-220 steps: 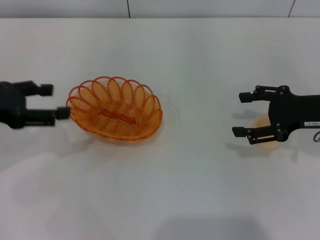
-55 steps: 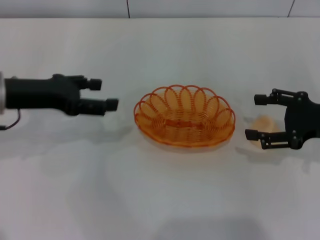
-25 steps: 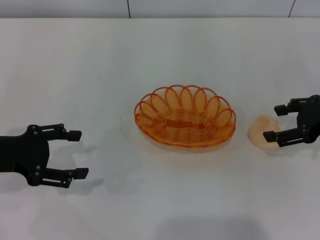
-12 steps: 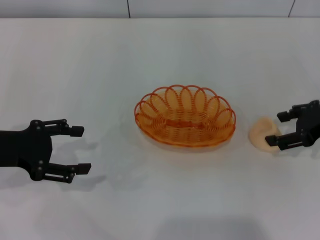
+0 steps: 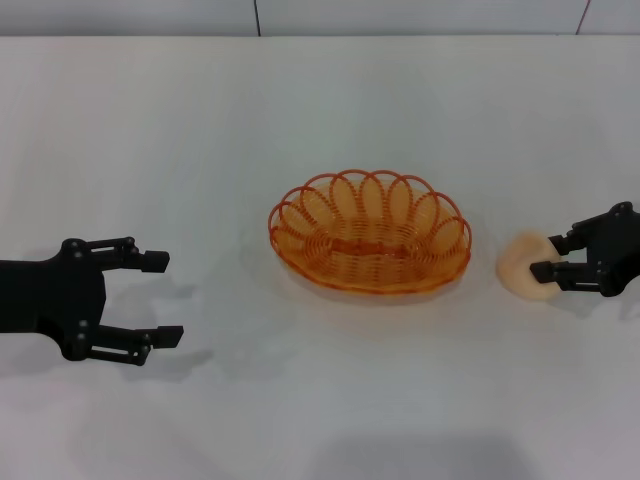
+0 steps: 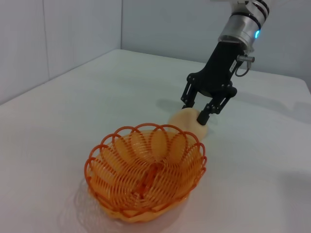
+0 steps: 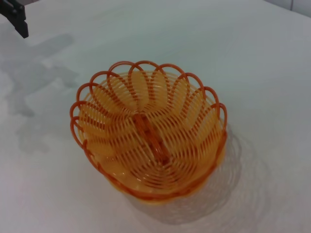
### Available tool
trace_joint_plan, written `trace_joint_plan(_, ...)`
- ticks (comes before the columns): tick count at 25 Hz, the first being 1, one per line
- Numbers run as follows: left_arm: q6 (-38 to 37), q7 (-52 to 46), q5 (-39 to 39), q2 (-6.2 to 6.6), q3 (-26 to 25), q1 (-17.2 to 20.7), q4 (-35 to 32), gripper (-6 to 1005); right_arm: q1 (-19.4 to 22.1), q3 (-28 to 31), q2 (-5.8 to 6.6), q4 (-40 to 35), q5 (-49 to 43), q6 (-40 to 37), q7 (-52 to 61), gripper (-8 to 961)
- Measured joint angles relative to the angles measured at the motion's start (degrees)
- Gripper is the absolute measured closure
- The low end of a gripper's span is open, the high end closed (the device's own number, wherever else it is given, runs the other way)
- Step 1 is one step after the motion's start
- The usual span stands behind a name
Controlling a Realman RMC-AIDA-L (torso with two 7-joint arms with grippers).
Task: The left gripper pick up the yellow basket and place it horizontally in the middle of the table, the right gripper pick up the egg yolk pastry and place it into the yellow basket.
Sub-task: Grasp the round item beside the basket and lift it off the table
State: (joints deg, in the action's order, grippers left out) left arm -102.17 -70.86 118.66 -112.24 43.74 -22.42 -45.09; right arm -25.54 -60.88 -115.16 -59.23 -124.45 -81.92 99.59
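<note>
At the centre of the head view, the yellow basket (image 5: 369,234) sits upright on the white counter (image 5: 320,110). Just beside its right edge lies the egg yolk pastry (image 5: 522,266), with the right end effector (image 5: 554,256) closing around its right side. Low at the left, well apart from the basket, the left end effector (image 5: 161,298) hangs released, fingers spread.

Plain white table (image 5: 330,110) with the yellow basket (image 5: 369,232) sitting mid-table and the egg yolk pastry (image 5: 522,265) just beside it.
</note>
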Motion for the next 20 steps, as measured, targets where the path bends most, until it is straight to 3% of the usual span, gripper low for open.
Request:
trace_joint_plan(8,0.0,0.0,0.0,0.0,0.0,-0.1,0.0,112,-0.2,0.0,-0.06,0.0,0.1,0.0,-0.5,593)
trace_joint_plan(11,0.0,0.1,-0.1,-0.17,0.0,0.0,0.0,112,-0.2,0.0,-0.06,0.0,0.1,-0.4,-0.5,782)
trace_joint_plan(16,0.0,0.2,-0.1,-0.54,0.0,0.3,-0.4,112,-0.2,1.7,0.18,-2.2,0.4,-3.5,-0.3,836)
trace_joint_plan(20,0.0,0.3,-0.1,-0.56,0.0,0.3,-0.4,112,-0.8,6.5,0.38,-5.6,2.3,-9.6,-0.1,872)
